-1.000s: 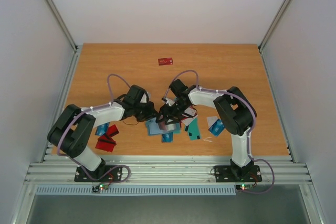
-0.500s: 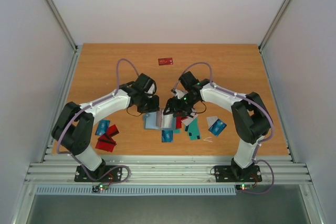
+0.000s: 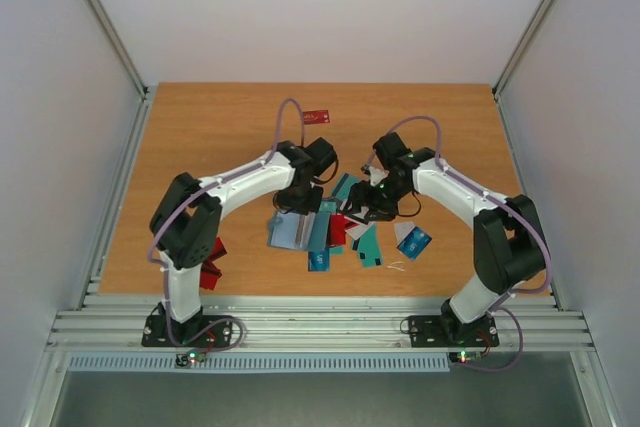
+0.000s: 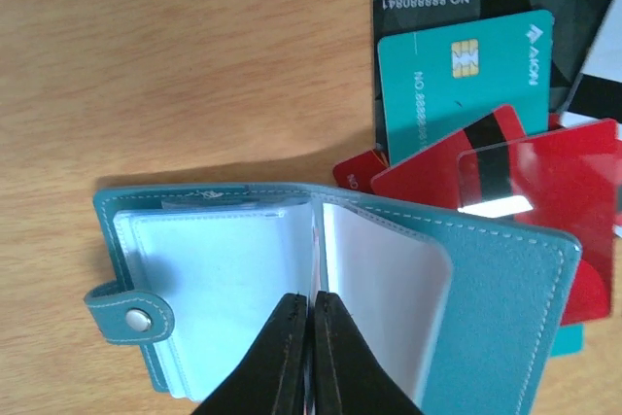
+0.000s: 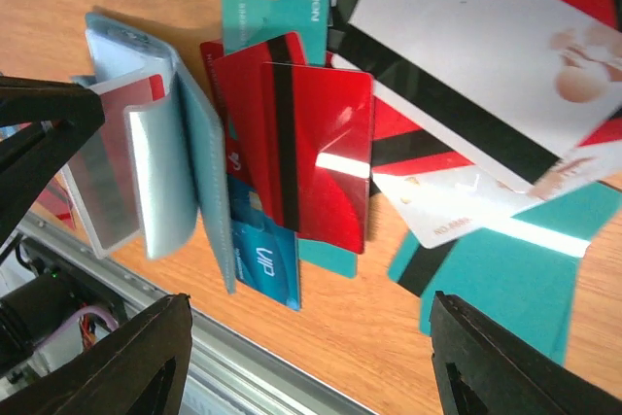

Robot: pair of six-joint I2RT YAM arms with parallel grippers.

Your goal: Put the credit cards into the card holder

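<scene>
While my left gripper (image 4: 309,328) pinches the open card holder (image 4: 505,279) by its middle pockets, my right gripper (image 5: 306,303) hangs wide and empty above the credit cards (image 5: 321,143), most lying loose beside the holder.

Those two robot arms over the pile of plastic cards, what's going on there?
The left tool is pinched shut on the middle of the open teal card holder, which rests on the table. The right tool hangs open and empty over a loose heap of credit cards right beside the holder. Most cards lie outside it, and one red card sits apart at the far side.
</scene>
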